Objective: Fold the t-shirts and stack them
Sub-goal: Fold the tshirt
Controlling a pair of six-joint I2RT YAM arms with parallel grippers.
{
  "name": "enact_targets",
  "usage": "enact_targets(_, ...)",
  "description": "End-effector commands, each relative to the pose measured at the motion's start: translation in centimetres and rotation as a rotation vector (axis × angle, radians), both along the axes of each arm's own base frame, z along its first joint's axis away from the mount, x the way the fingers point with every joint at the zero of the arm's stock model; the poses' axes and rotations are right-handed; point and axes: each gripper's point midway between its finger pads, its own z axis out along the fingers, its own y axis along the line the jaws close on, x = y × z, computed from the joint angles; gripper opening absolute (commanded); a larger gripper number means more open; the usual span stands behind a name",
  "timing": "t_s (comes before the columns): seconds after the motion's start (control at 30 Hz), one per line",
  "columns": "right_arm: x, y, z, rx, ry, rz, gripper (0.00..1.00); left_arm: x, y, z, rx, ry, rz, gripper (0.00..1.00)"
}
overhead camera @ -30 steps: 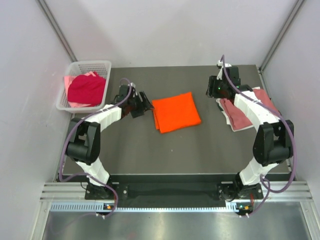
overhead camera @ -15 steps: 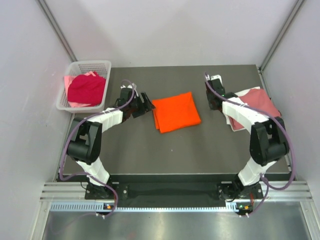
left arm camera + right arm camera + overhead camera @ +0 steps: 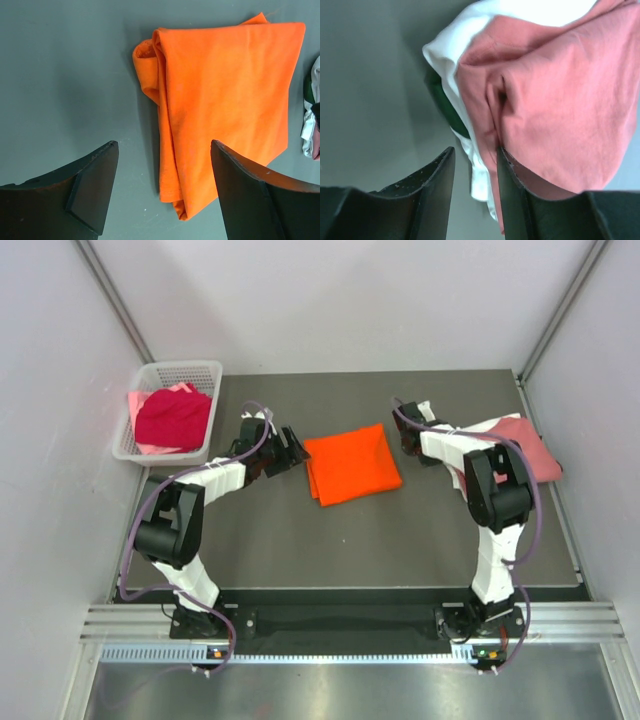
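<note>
The folded bright orange t-shirt lies mid-table and fills the left wrist view. My left gripper is open and empty at its left edge, its jaws wide apart around the near corner. My right gripper is between the orange shirt and the stack at the right. That stack has a dusty rose t-shirt on top of a white one. The right jaws stand narrowly apart, low over the stack's left edge, with rose cloth against the right finger.
A white lattice basket at the table's far-left corner holds a crimson t-shirt on pale pink cloth. A dark green patch shows under the white shirt's edge. Grey walls stand on three sides.
My right gripper has moved down over the stack's left edge. My left gripper has barely moved. The shirts have not moved.
</note>
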Motion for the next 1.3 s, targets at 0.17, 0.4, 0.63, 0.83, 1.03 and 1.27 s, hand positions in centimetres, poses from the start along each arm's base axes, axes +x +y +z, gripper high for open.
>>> enact_targets(0.17,0.7,-1.1,-1.2,-0.114,0.040,-0.048,0.38,0.4,-0.2,1.0,0.000,-0.060,-0.022,0.78)
enact_targets(0.4,0.2,-3.3,-1.7,-0.189,0.063,-0.131,0.21,0.4,-0.2,0.9,-0.002,-0.053,-0.026,0.78)
enact_targets(0.63,1.1,1.6,-1.5,0.006,0.024,-0.064,0.00,0.4,-0.3,0.7,0.000,-0.052,-0.028,0.77)
enact_targets(0.83,3.6,6.9,1.4,0.195,-0.036,0.014,0.01,0.5,-0.3,0.6,0.000,-0.052,-0.027,0.77)
enact_targets(1.03,6.1,9.5,5.6,0.287,-0.096,0.067,0.38,0.5,-0.4,0.1,-0.006,-0.043,-0.031,0.77)
enact_targets(1.27,5.3,10.9,9.4,0.439,-0.206,0.149,0.59,0.4,-0.5,0.0,-0.019,-0.048,-0.029,0.78)
